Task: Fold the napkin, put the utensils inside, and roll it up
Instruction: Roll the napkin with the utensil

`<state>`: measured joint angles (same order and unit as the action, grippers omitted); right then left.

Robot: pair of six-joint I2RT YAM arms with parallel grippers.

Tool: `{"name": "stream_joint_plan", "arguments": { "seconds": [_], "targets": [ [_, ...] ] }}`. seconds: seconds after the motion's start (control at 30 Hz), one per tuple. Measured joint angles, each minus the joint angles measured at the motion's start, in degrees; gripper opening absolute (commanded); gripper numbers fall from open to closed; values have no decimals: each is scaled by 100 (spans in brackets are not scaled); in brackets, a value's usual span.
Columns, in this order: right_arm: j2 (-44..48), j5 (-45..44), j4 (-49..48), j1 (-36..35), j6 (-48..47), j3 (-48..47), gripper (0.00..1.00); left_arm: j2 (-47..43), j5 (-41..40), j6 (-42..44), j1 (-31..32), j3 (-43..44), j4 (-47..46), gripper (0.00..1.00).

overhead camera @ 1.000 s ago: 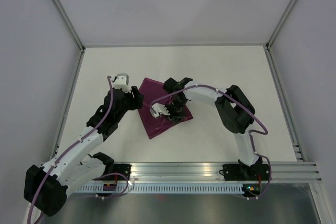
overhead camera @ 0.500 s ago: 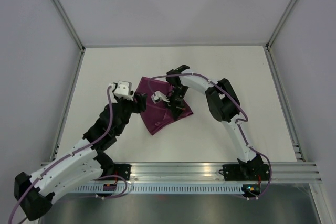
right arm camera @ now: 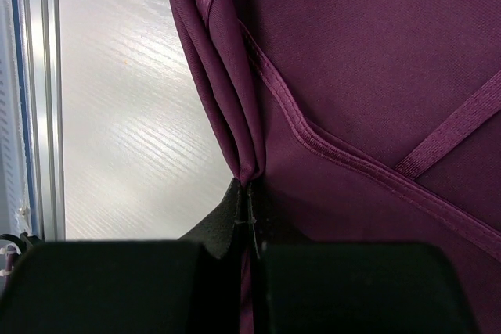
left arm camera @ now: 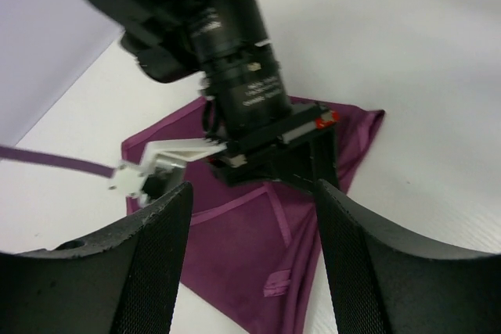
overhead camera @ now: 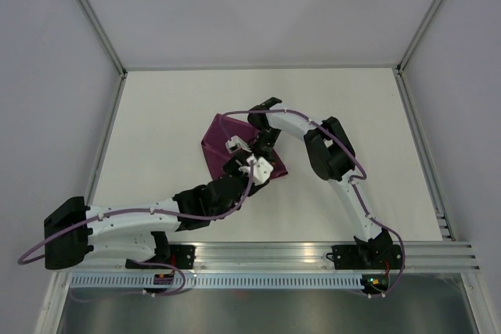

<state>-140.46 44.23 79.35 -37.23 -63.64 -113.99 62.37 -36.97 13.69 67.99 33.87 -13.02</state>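
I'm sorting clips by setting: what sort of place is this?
Likely a lab test cell: the napkin lies on a white table boxed in by plain panels, aluminium rail in front.

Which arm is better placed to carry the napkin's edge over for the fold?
Right. The right gripper is shut on a pinched fold of the napkin. The left gripper is open, holding nothing, just beside it.

white table [overhead camera: 156, 115] w/ grey walls [overhead camera: 258, 5], alu rail [overhead camera: 274, 254].
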Motion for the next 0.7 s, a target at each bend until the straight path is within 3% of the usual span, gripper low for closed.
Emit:
{"name": "stream_joint_plan", "arguments": {
  "seconds": [0.3, 0.7],
  "targets": [
    [-55, 59, 61, 2, 50, -33, 0, 1648, 216, 212, 260, 26, -50, 73],
    [-107, 138, 127, 13, 92, -61, 0, 2723, 323, 229, 74, 284, -197, 74]
  ]
}}
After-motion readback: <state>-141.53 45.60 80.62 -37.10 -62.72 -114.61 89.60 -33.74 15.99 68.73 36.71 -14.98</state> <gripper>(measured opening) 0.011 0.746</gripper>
